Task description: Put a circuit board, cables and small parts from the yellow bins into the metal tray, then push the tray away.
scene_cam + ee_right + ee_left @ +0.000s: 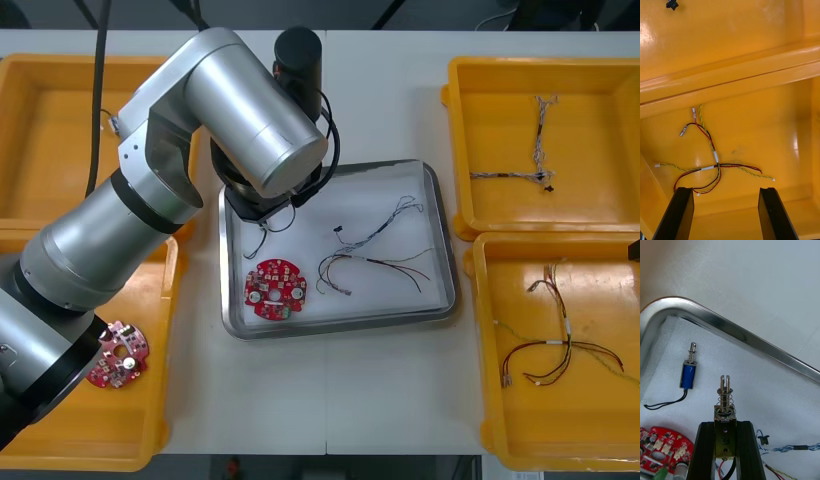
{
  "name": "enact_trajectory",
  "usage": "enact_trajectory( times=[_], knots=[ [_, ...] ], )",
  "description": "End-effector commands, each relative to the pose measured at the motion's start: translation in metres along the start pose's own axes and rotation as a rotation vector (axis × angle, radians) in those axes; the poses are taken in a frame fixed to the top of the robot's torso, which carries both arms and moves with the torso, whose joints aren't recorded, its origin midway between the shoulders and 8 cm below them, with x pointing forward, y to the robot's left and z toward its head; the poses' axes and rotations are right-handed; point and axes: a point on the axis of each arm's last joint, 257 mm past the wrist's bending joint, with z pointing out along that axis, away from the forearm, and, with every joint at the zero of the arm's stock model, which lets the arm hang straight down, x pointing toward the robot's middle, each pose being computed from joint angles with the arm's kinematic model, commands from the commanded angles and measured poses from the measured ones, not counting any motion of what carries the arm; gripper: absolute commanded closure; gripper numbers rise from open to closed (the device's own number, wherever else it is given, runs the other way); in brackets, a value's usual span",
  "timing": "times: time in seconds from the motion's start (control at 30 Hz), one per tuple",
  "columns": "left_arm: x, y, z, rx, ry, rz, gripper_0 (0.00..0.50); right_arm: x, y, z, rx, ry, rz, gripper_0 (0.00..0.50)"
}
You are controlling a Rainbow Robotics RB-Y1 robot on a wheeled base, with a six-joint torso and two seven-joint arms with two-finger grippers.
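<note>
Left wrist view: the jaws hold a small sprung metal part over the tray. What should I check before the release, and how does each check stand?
1. Small silver spring-wound metal part clamped between left jaws: ok.
2. Part over the white-lined shiny metal tray, inside its rim: ok.
3. Spot beneath free of the blue-bodied small metal part and the round red circuit board: ok.
4. Height of the held part above the lining: cannot tell.
5. Right jaws open over the red and yellow cable in a yellow bin, away from the tray: ok.
</note>
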Motion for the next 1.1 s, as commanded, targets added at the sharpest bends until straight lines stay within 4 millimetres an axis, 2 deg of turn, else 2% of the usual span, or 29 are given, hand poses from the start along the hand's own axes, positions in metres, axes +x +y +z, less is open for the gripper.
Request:
enact_trajectory(
  times=[0.03, 0.27, 0.47, 0.83, 0.87, 0.9, 1.03, 1.1],
  knots=[
    [0.016, -0.002, 0.023, -0.011, 0.007, 0.067, 0.500, -0.006, -0.002, -0.009, 0.000, -0.040, 0.024, 0.000],
    [0.022, -0.003, 0.037, -0.007, 0.011, 0.082, 0.500, -0.006, -0.002, -0.009, 0.000, -0.040, 0.024, 0.000],
    [0.035, -0.004, 0.051, 0.005, 0.029, 0.098, 0.500, -0.006, -0.002, -0.009, 0.000, -0.040, 0.024, 0.000],
    [0.047, -0.004, 0.054, 0.005, 0.053, 0.109, 0.497, -0.006, -0.002, -0.009, 0.000, -0.040, 0.024, 0.000],
    [0.048, -0.005, 0.054, 0.009, 0.053, 0.110, 0.483, -0.006, -0.002, -0.009, 0.000, -0.040, 0.024, 0.000],
    [0.048, -0.006, 0.054, 0.013, 0.050, 0.115, 0.437, -0.006, -0.002, -0.009, 0.000, -0.040, 0.024, 0.000],
    [0.049, -0.004, 0.056, 0.008, 0.046, 0.123, 0.324, -0.006, -0.002, -0.009, 0.000, -0.040, 0.024, 0.000],
    [0.048, -0.004, 0.056, 0.006, 0.042, 0.126, 0.252, -0.006, -0.002, -0.009, 0.000, -0.040, 0.024, 0.000]
  ],
)
